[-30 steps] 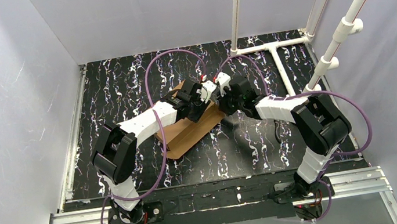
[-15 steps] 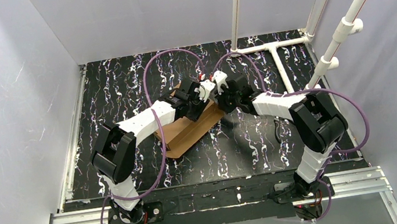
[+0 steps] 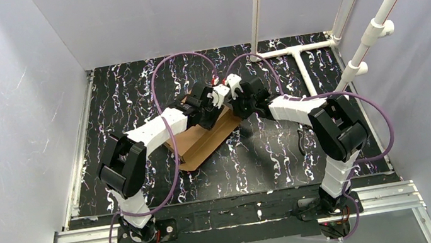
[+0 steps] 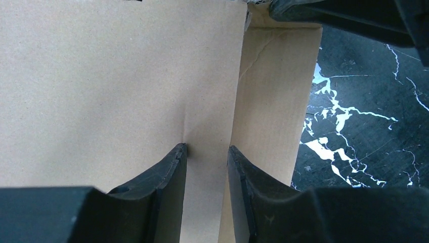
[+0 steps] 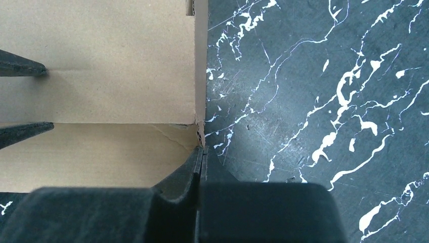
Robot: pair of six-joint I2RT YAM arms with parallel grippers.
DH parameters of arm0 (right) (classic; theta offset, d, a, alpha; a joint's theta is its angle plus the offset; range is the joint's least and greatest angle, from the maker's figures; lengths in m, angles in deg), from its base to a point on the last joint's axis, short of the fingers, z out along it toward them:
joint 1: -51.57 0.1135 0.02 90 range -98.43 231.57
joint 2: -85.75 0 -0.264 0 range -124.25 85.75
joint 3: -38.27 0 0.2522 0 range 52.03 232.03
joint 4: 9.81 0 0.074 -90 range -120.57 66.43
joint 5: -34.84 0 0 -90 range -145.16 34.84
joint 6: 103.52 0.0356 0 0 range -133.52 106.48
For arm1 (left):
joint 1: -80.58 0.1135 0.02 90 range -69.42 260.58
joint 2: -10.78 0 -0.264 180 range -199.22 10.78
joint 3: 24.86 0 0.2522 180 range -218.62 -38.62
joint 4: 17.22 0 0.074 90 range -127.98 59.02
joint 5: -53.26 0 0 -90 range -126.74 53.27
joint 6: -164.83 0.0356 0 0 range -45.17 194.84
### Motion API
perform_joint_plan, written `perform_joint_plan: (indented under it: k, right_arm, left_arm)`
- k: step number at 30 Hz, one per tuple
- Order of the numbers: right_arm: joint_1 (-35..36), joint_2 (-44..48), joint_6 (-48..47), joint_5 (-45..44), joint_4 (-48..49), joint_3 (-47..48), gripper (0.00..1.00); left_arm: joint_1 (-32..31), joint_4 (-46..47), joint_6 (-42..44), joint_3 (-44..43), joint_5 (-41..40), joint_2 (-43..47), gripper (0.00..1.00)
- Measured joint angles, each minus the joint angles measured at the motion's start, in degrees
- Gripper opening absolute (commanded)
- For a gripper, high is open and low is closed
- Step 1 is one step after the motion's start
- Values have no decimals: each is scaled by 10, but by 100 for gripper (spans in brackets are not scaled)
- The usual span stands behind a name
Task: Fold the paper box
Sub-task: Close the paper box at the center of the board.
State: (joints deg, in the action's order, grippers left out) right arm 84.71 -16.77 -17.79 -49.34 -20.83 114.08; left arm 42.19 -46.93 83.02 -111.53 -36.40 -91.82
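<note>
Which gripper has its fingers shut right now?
The right gripper: its fingers are pressed together at the corner of the paper box. On the left gripper they stand apart over the box.

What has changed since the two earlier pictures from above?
The left gripper and the right gripper both moved a little toward the far edge of the black white-veined table and slightly left. Nothing was taken hold of or let go. The plain brown corrugated cardboard box shifted slightly too.
</note>
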Motion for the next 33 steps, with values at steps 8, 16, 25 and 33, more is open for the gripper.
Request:
perform_joint_plan:
  k: [8,16,25,33]
  right_arm:
    - [0,-3,9,6,4,1,1]
    - [-3,-10,5,18,21,0,1]
    - [-9,-10,-8,10,35,-5,1]
    - [-10,-11,-19,10,42,-6,1]
  left_arm:
    - [13,8,-12,2,29,0,28]
    - [22,20,-27,4,48,1,27]
    - [32,33,-36,9,75,2,27]
    - [35,34,-37,10,93,2,26]
